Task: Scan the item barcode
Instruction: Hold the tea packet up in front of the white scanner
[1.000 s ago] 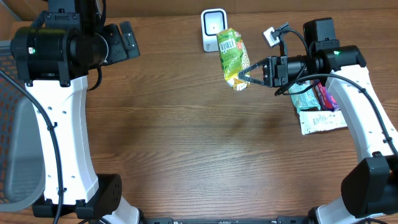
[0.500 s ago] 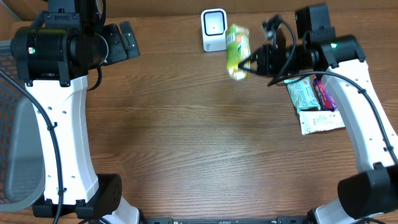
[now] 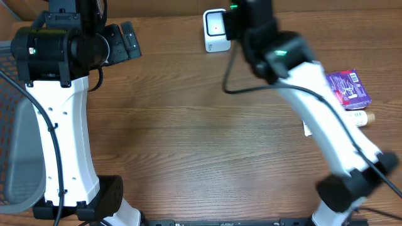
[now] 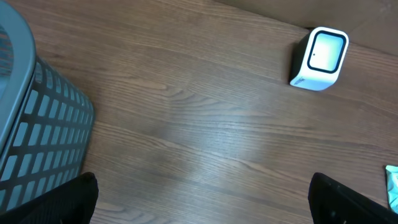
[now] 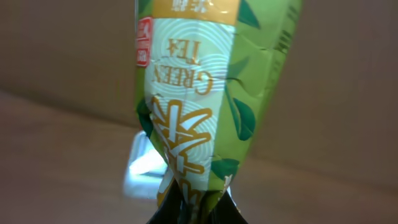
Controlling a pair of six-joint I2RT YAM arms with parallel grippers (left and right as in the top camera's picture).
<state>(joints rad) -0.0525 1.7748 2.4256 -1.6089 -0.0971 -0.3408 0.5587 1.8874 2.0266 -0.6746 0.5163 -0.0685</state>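
The item is a green tea packet (image 5: 199, 99), crinkled and hanging upright in the right wrist view, with my right gripper (image 5: 196, 208) shut on its lower end. Just behind it, blurred, is the white barcode scanner (image 5: 144, 167). From overhead the scanner (image 3: 215, 30) stands at the table's far edge, and my raised right arm (image 3: 276, 56) hides the packet and the gripper. The left wrist view shows the scanner (image 4: 320, 57) at upper right. My left gripper (image 4: 202, 205) (image 3: 129, 41) is open and empty above bare wood, far left of the scanner.
A grey slatted basket (image 4: 31, 124) stands at the table's left edge (image 3: 9, 125). A purple snack packet (image 3: 347, 88) and other packets (image 3: 359, 117) lie at the right. A teal packet edge (image 4: 393, 186) shows in the left wrist view.
My right arm has swung up and toward the table's far edge with the green packet, bringing it in front of the scanner and hiding it from overhead. The left arm has not moved.
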